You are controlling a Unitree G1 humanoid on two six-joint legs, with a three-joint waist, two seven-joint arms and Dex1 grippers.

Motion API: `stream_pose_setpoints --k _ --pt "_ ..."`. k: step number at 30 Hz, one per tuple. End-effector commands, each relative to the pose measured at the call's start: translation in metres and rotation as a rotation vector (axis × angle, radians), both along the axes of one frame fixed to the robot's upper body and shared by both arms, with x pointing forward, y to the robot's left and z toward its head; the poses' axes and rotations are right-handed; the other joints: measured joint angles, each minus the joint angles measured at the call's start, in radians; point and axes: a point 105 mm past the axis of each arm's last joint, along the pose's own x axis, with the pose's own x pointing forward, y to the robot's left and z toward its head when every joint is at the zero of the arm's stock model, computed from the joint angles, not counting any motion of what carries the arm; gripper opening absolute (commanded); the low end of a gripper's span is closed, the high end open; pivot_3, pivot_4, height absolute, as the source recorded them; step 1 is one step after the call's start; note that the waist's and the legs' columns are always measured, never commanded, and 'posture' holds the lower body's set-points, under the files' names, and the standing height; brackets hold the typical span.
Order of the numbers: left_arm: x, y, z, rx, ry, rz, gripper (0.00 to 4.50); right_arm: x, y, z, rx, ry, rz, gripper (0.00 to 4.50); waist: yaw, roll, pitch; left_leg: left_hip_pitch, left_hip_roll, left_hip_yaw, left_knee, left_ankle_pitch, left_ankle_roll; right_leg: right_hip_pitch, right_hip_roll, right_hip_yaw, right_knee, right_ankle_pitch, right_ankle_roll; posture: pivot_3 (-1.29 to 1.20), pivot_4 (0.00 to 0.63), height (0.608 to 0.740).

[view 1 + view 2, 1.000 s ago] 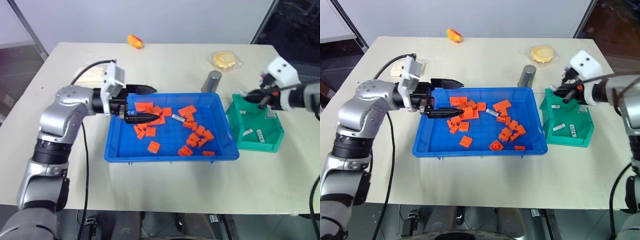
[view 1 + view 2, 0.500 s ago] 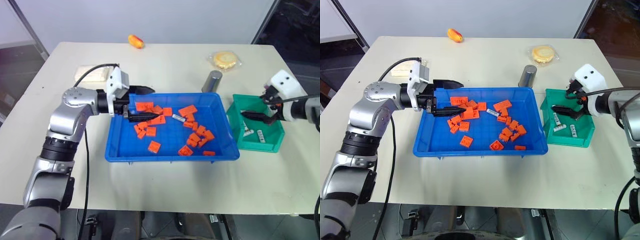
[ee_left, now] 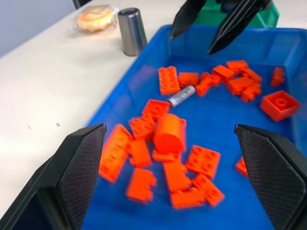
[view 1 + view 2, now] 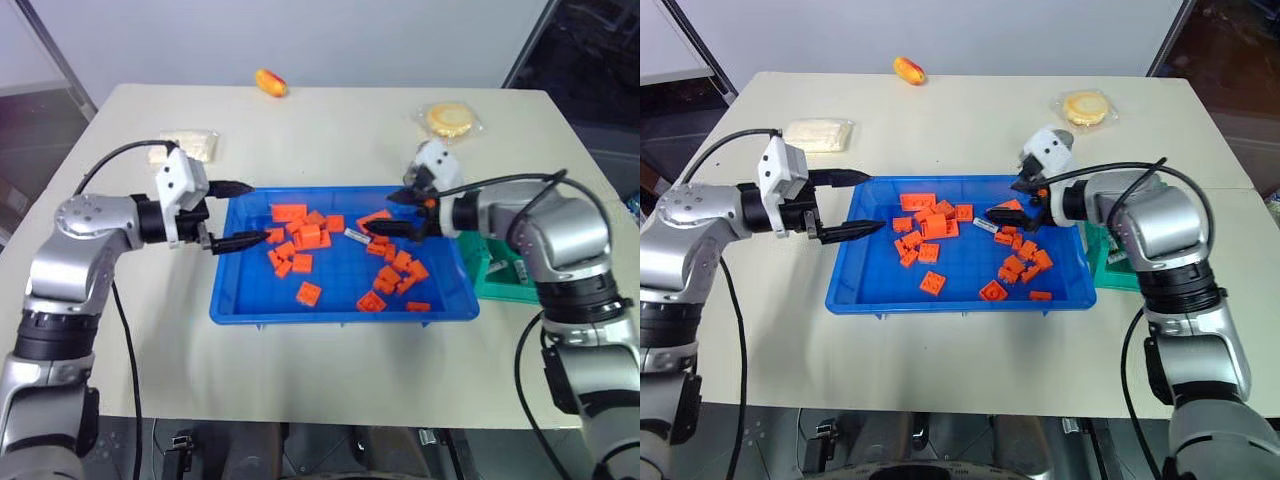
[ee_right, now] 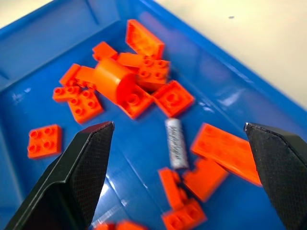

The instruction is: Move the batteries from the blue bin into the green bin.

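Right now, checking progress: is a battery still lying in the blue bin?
Yes: one battery lies among orange bricks on the blue bin floor.

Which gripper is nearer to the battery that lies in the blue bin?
Right. The right gripper hangs open just beside the battery; the left gripper is open at the bin's far-left rim.

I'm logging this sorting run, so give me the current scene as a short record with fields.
tray: shallow bright blue plastic bin, holding scattered orange plastic bricks
battery: one small silvery-grey cylinder lying among the bricks
right gripper: open, above the battery
left gripper: open, at the blue bin's left rim
target: teal-green plastic bin, right of the blue bin
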Motion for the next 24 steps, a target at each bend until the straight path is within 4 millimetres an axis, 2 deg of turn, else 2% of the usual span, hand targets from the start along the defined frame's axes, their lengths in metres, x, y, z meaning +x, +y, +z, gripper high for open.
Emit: stream_pose_setpoints --k 1,9,18,24 --pt "-0.008 -0.001 0.016 -0.039 -0.06 0.025 4.5 0.001 0.011 -0.003 0.012 -0.002 0.029 4.46 0.004 0.0 0.0 0.0 0.0 0.0 0.0 0.0 0.0 0.0 0.0 0.0 0.0 0.0 0.0 0.0 0.15 0.74" --pt "-0.015 0.003 0.011 -0.073 -0.047 0.086 4.5 0.004 0.019 -0.022 -0.009 0.043 0.08 4.46 0.008 0.0 0.0 0.001 0.0 0.0 0.0 0.0 0.0 -0.001 0.001 0.0 0.001 0.0 0.0 0.0 0.15 0.74" --pt "-0.016 -0.002 0.012 -0.11 -0.047 0.103 4.5 0.018 0.024 -0.035 -0.059 0.03 0.091 4.46 0.007 0.0 0.0 0.001 0.0 0.0 0.0 0.0 0.0 -0.001 0.001 0.0 0.001 0.0 0.0 0.0 0.15 0.74" --pt "-0.017 0.001 0.012 -0.103 -0.044 0.108 4.5 0.026 0.024 -0.053 -0.112 0.057 0.093 4.46 0.007 0.0 0.0 0.001 0.001 0.0 0.0 0.0 0.0 0.0 0.001 0.0 0.001 0.0 0.0 0.0 0.15 0.74"
